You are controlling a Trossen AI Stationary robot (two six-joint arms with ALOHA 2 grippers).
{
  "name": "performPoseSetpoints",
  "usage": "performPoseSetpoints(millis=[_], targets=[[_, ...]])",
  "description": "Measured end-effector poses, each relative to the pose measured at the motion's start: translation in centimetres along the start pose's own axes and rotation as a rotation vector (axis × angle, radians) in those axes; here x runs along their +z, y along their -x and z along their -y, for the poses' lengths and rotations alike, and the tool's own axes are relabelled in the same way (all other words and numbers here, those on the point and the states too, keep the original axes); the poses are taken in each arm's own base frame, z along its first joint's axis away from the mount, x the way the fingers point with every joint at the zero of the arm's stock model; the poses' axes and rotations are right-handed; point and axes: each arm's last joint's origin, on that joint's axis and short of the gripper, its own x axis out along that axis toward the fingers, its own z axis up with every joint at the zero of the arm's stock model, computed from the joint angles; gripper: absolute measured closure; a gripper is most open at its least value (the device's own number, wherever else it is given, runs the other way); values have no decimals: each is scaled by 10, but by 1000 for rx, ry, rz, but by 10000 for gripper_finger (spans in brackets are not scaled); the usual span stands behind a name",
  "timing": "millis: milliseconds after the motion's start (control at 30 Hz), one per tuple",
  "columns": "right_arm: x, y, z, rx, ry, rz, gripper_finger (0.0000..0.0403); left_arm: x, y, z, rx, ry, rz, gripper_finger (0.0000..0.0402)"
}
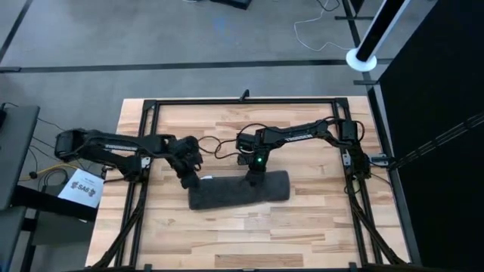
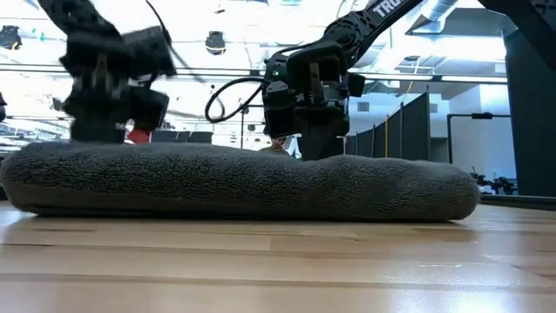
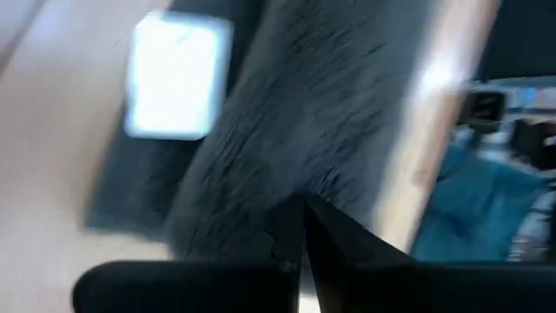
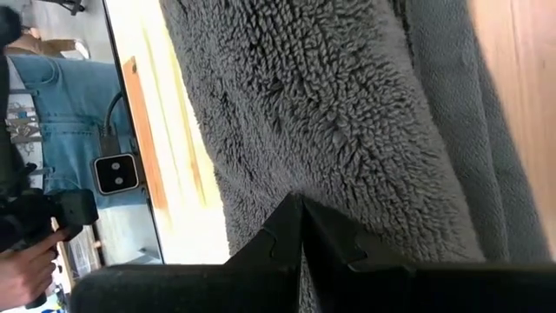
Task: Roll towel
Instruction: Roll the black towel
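The dark grey towel (image 1: 240, 190) lies as a long roll across the middle of the table, its length running left to right. Its white label (image 3: 178, 76) shows in the left wrist view. My left gripper (image 1: 190, 177) is shut at the roll's far left end. My right gripper (image 1: 255, 177) is shut at the roll's far side, near its middle. In the low view both grippers stand behind the towel (image 2: 243, 181), the right gripper (image 2: 304, 143) reaching down to its top. My left gripper points its shut fingertips (image 3: 300, 209) at the roll's far left part (image 3: 287, 148), slanting down from the far side; blur hides whether they touch it. My right gripper sets its shut fingertips (image 4: 301, 209) against the roll's far upper side (image 4: 321, 148), slanting down from the far side. The roll lies flat on the table.
A black metal frame (image 1: 242, 101) runs around the wooden tabletop (image 1: 249, 234). Cables (image 1: 219, 147) lie on the floor beyond the table. Bare wood lies on the near side of the towel. A person in jeans (image 4: 78, 104) is at the near side of the table.
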Motion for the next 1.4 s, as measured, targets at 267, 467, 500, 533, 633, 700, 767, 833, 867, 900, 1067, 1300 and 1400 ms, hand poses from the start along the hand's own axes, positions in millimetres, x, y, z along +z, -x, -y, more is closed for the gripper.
performPoseSetpoints(millis=[267, 467, 500, 533, 633, 700, 767, 833, 867, 900, 1067, 1300, 1400], targets=[[-7, 5, 5, -10, -34, -57, 403, -7, -23, -23, 109, 10, -85, 401], [-28, 17, 14, -23, -73, -223, 403, -13, -29, -32, 129, 4, -123, 401], [-30, 19, 16, -28, -75, -238, 403, -15, -29, -34, 132, 4, -126, 401], [-31, 20, 19, -38, -79, -245, 403, -16, -30, -35, 134, 6, -129, 401], [-40, 21, 32, -49, -111, -262, 403, -17, -30, -35, 140, 3, -130, 401], [-47, 18, 40, -58, -140, -276, 403, -17, -30, -35, 144, 3, -128, 401], [-55, 15, 47, -60, -168, -291, 403, -17, -30, -36, 148, 2, -126, 401], [-58, 14, 48, -67, -177, -301, 403, -16, -30, -35, 155, 3, -123, 401], [-58, 15, 47, -72, -179, -305, 403, -14, -28, -33, 164, 1, -118, 401], [-59, 17, 46, -78, -181, -308, 403, -13, -25, -31, 177, -2, -110, 401], [-61, 44, 22, -166, -158, -255, 403, 0, -1, -8, 256, -31, -25, 401], [-51, 76, -35, -115, -23, 55, 403, 14, 41, 32, 249, -107, 50, 401], [-30, 67, -56, 11, 94, 212, 403, 15, 43, 44, 99, -190, 38, 401]])
